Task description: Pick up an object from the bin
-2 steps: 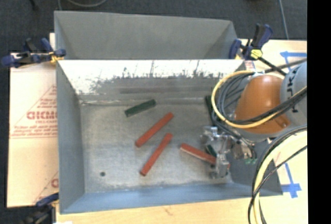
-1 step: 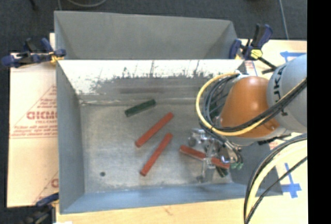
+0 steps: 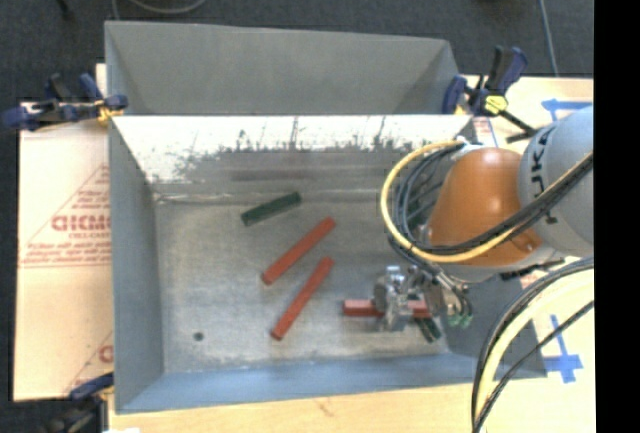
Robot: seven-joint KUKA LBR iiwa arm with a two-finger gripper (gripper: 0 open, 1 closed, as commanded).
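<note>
My gripper (image 3: 400,306) is low in the bin's front right corner. A long red stick (image 3: 356,307) lies across at the metal of the gripper, and its ends show on the gripper's left and right sides. A small dark green piece (image 3: 432,330) shows just under the gripper's right side. Another long red stick (image 3: 302,297) lies slanted a little to the left of that one.
A third long red stick (image 3: 298,249) lies slanted in the middle of the bin, with a dark green stick (image 3: 270,209) behind it. A small dark speck (image 3: 197,337) sits at the front left. The arm's orange cover and cables hang over the bin's right side.
</note>
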